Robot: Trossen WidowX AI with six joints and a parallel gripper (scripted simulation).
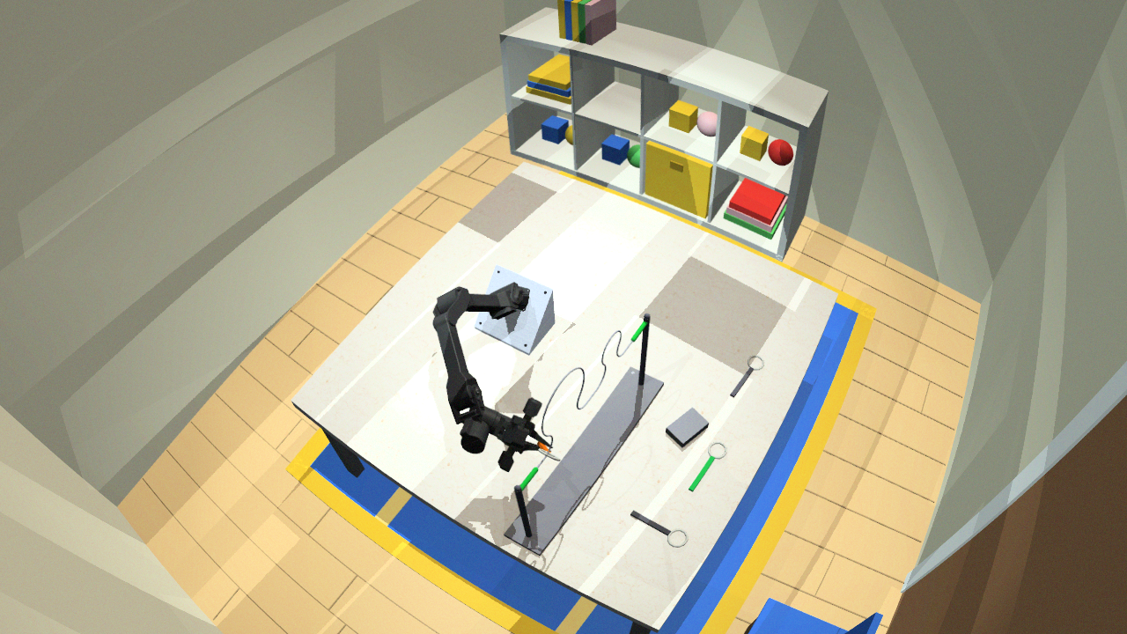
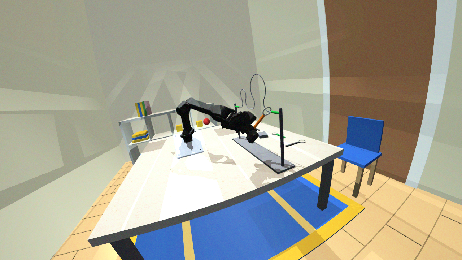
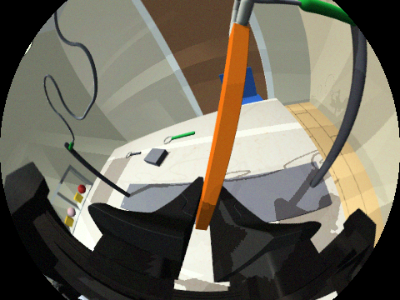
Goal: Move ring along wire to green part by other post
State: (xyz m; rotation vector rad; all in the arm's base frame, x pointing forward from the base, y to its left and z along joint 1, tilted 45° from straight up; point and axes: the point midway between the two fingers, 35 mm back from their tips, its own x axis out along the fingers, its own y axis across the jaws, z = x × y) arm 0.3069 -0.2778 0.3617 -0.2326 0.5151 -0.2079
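My gripper (image 1: 544,446) (image 3: 206,182) is shut on the lower end of the orange handle (image 2: 259,121) (image 3: 227,112), which leans up toward the wire. The ring (image 2: 264,113) is around the grey wire (image 1: 581,368) (image 2: 256,74) (image 3: 97,79) just beyond the inner end of the near green part (image 1: 529,478) (image 2: 275,112) (image 3: 325,9). Contact between ring and wire cannot be told; in the wrist view the ring is mostly cut off. The near post (image 1: 524,512) (image 2: 281,139) stands beside that green part. The other green part (image 1: 638,330) (image 3: 71,146) is at the far post (image 1: 644,354) (image 3: 97,172).
The grey base plate (image 1: 599,449) (image 2: 258,153) (image 3: 267,200) lies below the wire, which rises in a tall loop and then a smaller one. A grey block (image 1: 687,426) (image 3: 156,157), a green-handled ring tool (image 1: 702,474) and two dark-handled ones lie beyond the base.
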